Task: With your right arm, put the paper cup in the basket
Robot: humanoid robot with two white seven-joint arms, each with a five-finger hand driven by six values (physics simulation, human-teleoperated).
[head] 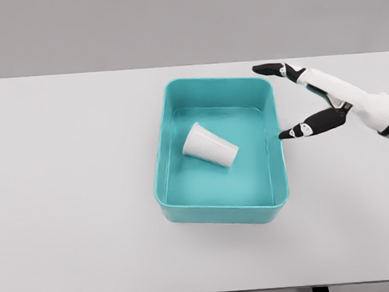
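Right hand point(311, 101): white with black fingertips point(294, 132), entering from the right edge of the view on a white forearm. Fingers spread wide and empty, nothing pinched; the upper fingers reach toward the far right corner of the basket, the thumb points at the basket's right wall and ends just beside its rim. Whether the thumb tip touches the rim cannot be told. The hand sits outside the basket, over the desk's right side.

Basket point(162, 148): teal, rectangular, open-topped, rounded corners, solid walls. Stands flat near the middle of the desk, a little toward the far edge, its long sides running from far to near.

Contents: one paper cup point(209, 145), white, lying on its side on the basket floor. Its wider mouth end points toward the far left corner of the basket and its narrower end toward the near right. It lies in the far half of the floor, roughly midway between the left and right walls, apart from all four walls and well clear of the hand.

Desk point(71, 195): pale grey-white, flat top, filling most of the view; dark leg tops show below its near edge. Grey wall behind the far edge.
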